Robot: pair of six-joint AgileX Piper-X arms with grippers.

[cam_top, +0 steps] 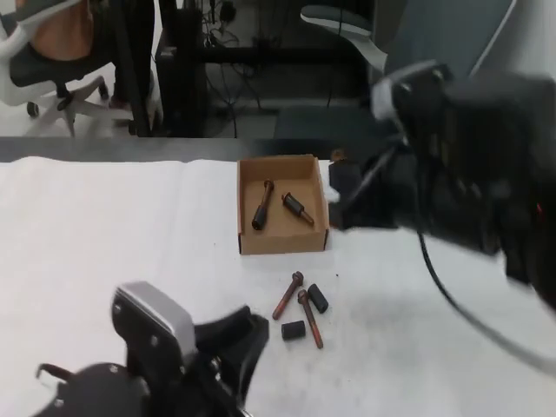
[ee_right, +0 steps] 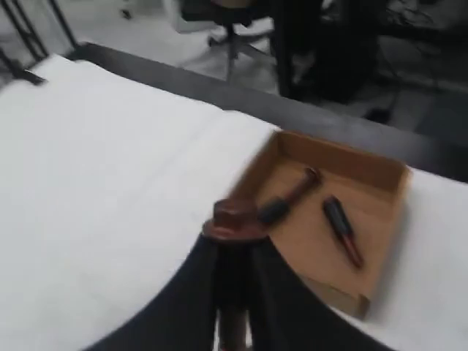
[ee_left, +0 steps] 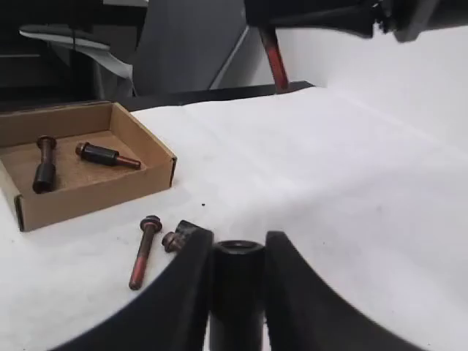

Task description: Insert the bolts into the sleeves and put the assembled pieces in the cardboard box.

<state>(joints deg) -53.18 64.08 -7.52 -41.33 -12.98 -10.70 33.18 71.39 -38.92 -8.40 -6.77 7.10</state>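
In the left wrist view my left gripper (ee_left: 238, 252) is shut on an upright black sleeve (ee_left: 237, 292), low over the white bench. It appears at the front in the high view (cam_top: 236, 340). My right gripper (ee_right: 234, 245) is shut on a reddish bolt (ee_right: 232, 219), head up, held in the air beside the cardboard box (ee_right: 340, 153). The left wrist view catches that bolt (ee_left: 274, 62) hanging from the right gripper (ee_left: 322, 16). Two loose bolts (cam_top: 288, 295) (cam_top: 310, 319) and two black sleeves (cam_top: 318, 298) (cam_top: 294, 330) lie in front of the box (cam_top: 283, 240).
Two assembled pieces (cam_top: 261, 206) (cam_top: 297, 208) lie inside the box. The right arm's bulky body (cam_top: 469, 174) hangs over the bench's right side. Office chairs and desk legs stand beyond the far edge. White cloth stretches open to the left of the box.
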